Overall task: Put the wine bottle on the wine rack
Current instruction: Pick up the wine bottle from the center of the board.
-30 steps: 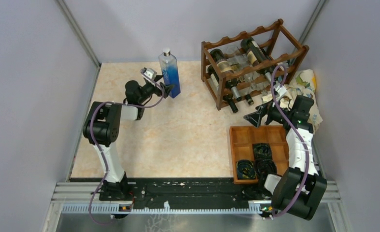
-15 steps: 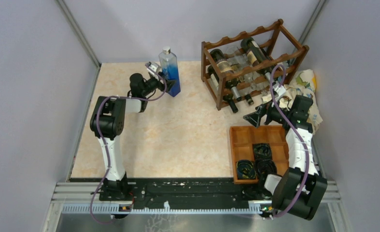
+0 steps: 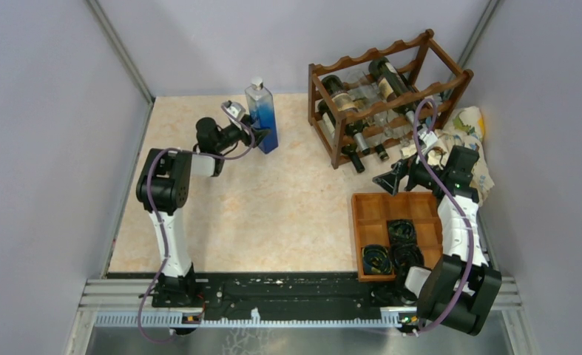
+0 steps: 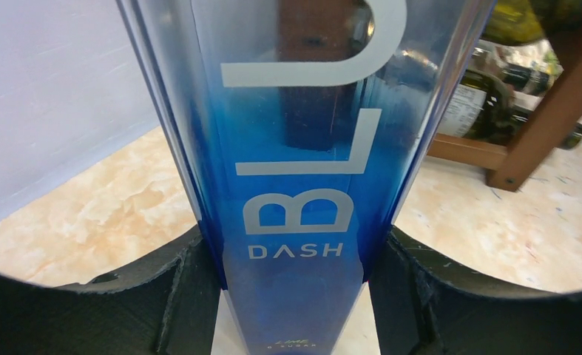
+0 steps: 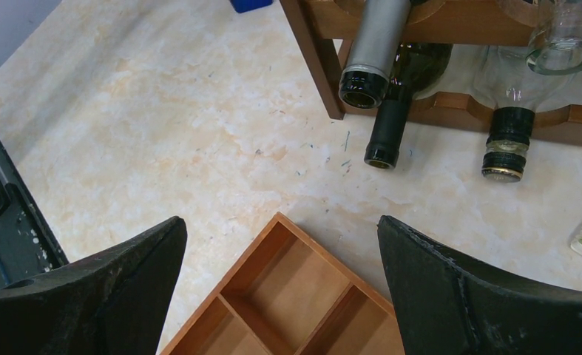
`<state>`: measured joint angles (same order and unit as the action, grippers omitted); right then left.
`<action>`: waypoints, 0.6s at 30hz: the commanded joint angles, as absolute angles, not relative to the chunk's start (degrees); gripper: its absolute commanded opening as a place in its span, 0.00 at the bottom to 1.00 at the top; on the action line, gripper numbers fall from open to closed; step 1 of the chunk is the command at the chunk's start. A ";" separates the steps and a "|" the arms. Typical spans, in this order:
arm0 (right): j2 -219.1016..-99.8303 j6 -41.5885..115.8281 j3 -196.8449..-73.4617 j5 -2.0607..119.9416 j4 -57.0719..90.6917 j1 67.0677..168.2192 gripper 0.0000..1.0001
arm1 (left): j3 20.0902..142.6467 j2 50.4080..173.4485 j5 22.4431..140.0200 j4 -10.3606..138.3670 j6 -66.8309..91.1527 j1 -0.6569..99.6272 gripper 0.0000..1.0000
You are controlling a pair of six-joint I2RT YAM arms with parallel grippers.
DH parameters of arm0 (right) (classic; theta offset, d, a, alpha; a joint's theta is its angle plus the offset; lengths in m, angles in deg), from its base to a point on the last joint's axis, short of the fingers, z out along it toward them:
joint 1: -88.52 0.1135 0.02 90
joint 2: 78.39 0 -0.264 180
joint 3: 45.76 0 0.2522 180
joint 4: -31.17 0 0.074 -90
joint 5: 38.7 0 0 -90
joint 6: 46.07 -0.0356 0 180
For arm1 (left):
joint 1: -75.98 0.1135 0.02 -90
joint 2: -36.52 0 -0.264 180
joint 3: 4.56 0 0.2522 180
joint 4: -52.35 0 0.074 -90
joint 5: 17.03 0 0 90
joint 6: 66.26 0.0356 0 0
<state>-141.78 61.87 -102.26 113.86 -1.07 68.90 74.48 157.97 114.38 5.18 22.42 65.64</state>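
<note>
The wine bottle [image 3: 262,117] is a tall clear square bottle with blue liquid and a silver cap, standing at the back of the table. My left gripper [image 3: 261,136] is shut on its lower part. In the left wrist view both black fingers [image 4: 162,296] press the sides of the bottle [image 4: 295,148] by the "DASH" lettering. The wine rack [image 3: 387,96] of dark reddish wood stands to the right and holds several bottles. It also shows in the left wrist view [image 4: 543,96] and the right wrist view [image 5: 313,44]. My right gripper [image 3: 391,181] is open and empty above a wooden tray's corner.
A flat wooden compartment tray [image 3: 367,211] lies at the near right with black cable coils [image 3: 391,248] in its near compartments. Its bare corner shows in the right wrist view [image 5: 288,296]. Bottle necks [image 5: 384,126] stick out of the rack's front. Printed cloth [image 3: 469,126] lies beside the rack.
My left gripper reached around the blue bottle's base and closed on it. The bottle has shifted slightly right and nearer. The right arm has not moved.
</note>
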 commanded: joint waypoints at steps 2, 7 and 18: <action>-141.60 63.11 -103.80 114.59 -0.64 69.36 0.98 | 68.80 149.81 122.71 -2.40 21.14 65.61 0.00; -141.74 67.46 -104.24 118.22 -3.46 69.71 0.98 | 63.93 142.01 128.83 -0.69 16.15 65.61 0.00; -141.14 104.78 -108.68 123.46 -25.20 79.34 0.98 | 45.99 121.00 136.99 16.23 7.84 62.15 0.00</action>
<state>-141.82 84.51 -103.88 120.25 -16.07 75.96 48.71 128.20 131.49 10.82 7.60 64.94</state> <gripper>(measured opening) 0.983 0.682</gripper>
